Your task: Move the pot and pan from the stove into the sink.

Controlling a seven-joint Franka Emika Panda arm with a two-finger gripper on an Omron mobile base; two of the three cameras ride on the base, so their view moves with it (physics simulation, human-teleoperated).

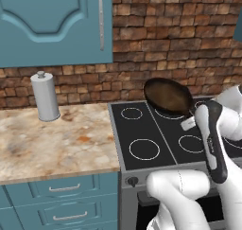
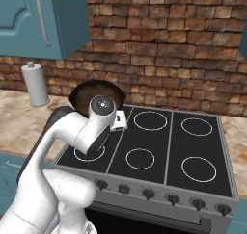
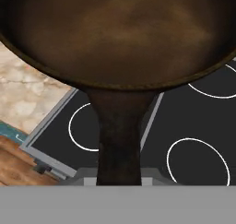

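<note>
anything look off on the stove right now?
The pan is not resting on a burner: it hangs tilted above the stove, the gripper shut on its handle. That fits a lift rather than a fault. Nothing looks spilled or damaged; the grey canister stands upright on the counter.

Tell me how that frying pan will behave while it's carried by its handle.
The frying pan looks rigid, so it probably won't flex. The gripper holds only the handle end, with the wide bowl sticking out beyond, so it will likely feel front-heavy and may droop or twist. The smooth, dark handle might slip in a light grip.
</note>
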